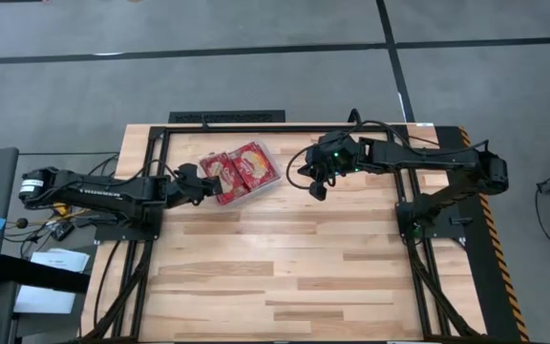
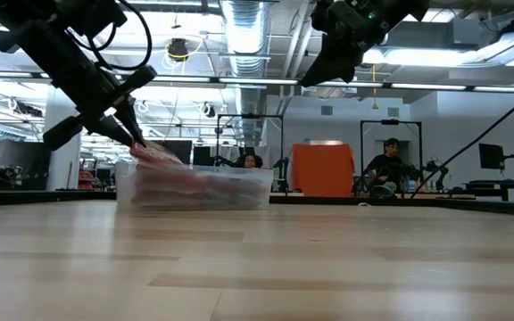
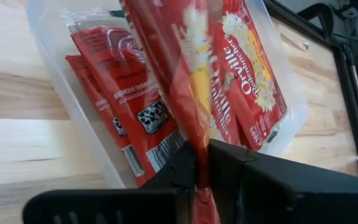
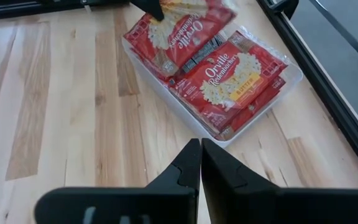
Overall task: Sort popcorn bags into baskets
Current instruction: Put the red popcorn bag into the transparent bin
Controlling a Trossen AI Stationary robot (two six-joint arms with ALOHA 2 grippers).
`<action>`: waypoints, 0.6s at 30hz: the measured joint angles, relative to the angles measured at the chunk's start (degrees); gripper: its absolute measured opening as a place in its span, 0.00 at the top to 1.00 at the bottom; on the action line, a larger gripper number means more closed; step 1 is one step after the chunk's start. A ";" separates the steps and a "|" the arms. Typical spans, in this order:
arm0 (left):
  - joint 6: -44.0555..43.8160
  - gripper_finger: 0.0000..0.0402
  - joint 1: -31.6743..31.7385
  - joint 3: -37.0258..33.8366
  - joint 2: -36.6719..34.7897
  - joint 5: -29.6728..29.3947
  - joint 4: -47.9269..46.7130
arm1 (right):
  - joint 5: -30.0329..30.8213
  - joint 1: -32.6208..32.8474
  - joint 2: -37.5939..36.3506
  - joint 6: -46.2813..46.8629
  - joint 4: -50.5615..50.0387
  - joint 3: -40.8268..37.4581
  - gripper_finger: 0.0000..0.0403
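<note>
A clear plastic tray (image 1: pixel 277 178) sits near the table's far edge and holds several red popcorn packets (image 4: pixel 232 81), picture side up. My left gripper (image 1: pixel 201 182) is at the tray's left side, shut on one more red packet (image 4: pixel 185 28) that lies slanted over the tray's left half. In the low view this packet (image 2: pixel 154 153) sits just above the tray wall (image 2: pixel 239 192). My right gripper (image 1: pixel 317 189) is shut and empty. It hovers above the bare table to the right of the tray, well clear of it (image 2: pixel 315 76). My left gripper (image 3: pixel 202 165) pinches the red packet between its two fingers by its near edge (image 3: pixel 197 146). The fingers come from the table's left, slanting down. The packet tilts away from them over the tray's packets (image 3: pixel 123 93). Whether its far end rests on them, I cannot tell.
A black metal frame (image 1: pixel 285 127) runs along the table's far edge and down both sides by the arm bases. The wooden table top (image 1: pixel 285 268) lies in front of the tray. People sit in the room behind the table (image 2: pixel 386 169).
</note>
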 joint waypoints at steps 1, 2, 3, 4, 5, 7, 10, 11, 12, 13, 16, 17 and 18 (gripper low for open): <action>-0.01 0.94 0.00 0.00 0.00 -0.01 0.01 | 0.00 0.00 0.00 -0.19 -0.02 0.00 0.90; -0.09 0.92 0.00 0.00 0.00 -0.02 -0.01 | -0.01 0.00 0.00 -0.21 -0.02 0.00 0.90; -0.45 0.89 0.00 0.00 0.00 -0.02 -0.17 | -0.01 0.00 0.00 -0.27 0.00 0.00 0.90; -0.56 0.86 0.00 0.02 0.00 -0.02 -0.37 | 0.00 -0.02 0.00 -0.43 -0.02 0.00 0.90; -0.54 0.83 0.00 0.02 0.00 -0.02 -0.46 | -0.01 -0.04 0.00 -0.67 -0.02 0.00 0.90; -0.54 0.76 0.00 0.03 0.00 -0.04 -0.44 | -0.01 -0.07 0.00 -0.85 -0.02 0.00 0.90; -1.36 0.67 0.52 0.05 0.10 0.09 -0.39 | -0.04 -0.43 0.00 -1.00 -0.02 0.00 0.90; -1.49 0.64 0.83 0.07 0.46 0.26 -0.14 | -0.02 -0.63 0.00 -1.01 -0.01 0.00 0.90; -1.50 0.61 1.19 0.07 0.80 1.06 0.14 | -0.03 -0.84 0.00 -1.20 -0.02 0.00 0.90; -1.44 0.59 1.48 0.07 0.83 1.86 -0.03 | -0.03 -1.03 0.00 -1.53 -0.02 0.00 0.90; -1.12 0.55 2.26 0.13 0.61 5.68 0.04 | -0.04 -1.64 0.00 -1.87 -0.02 0.00 0.90; -0.62 0.54 2.39 0.13 0.00 6.85 -0.34 | -0.06 -1.90 0.00 -1.88 -0.03 0.00 0.90; -0.29 0.54 2.43 0.14 -1.08 7.61 -0.69 | -0.06 -1.97 0.00 -1.87 -0.02 0.00 0.90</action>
